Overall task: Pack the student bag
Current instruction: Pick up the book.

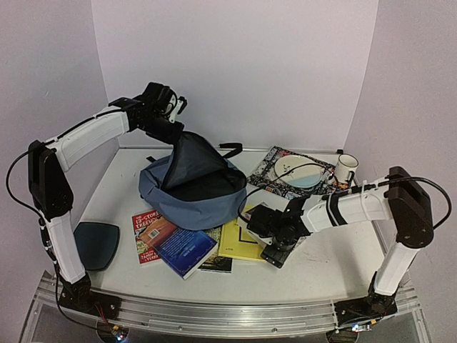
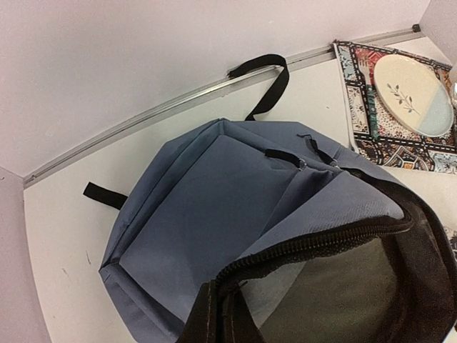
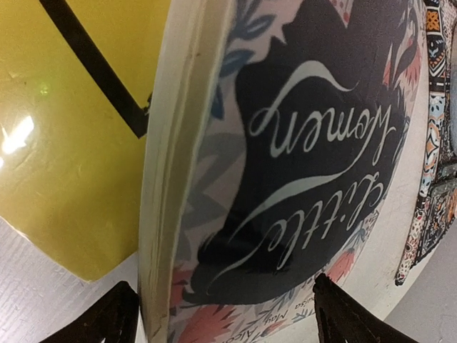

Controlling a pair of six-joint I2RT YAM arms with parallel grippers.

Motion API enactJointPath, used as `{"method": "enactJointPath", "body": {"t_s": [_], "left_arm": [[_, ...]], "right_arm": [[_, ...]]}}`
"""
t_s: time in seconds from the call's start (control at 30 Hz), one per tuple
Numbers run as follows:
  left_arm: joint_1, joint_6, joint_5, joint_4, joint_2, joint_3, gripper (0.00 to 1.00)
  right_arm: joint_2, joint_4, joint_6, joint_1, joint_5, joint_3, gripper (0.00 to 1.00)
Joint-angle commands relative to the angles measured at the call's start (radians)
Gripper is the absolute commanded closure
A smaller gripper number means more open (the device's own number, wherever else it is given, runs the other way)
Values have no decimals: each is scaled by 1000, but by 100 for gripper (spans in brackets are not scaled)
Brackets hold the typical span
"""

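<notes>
The slate-blue student bag lies at the middle back of the table. My left gripper is shut on its zipper edge and holds the dark-lined flap up, so the mouth gapes toward the front. In the left wrist view the fingers themselves are visible at the bottom centre. My right gripper is open and low over a "Little Women" paperback, one fingertip outside the book's page edge and the other beyond its far edge. That book rests partly on a yellow book.
A blue book and a red book lie in front of the bag. A patterned placemat with a plate and a white mug are at back right. A dark teal pad sits at the left edge.
</notes>
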Motion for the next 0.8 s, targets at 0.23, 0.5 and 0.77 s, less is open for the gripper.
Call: {"method": "enactJointPath", "body": {"t_s": [0.23,0.5,0.77], "left_arm": [[5,-43,71,46,-90,-19,100],[5,-53,109,47,-98,-20,100],[5,-64,130,48,-112,-6,100]], "right_arm": [[140,-55,19,47,133,71,21],[118,-60,48,52,255,80,59],[-9,-84,12,62,306,110,98]]}}
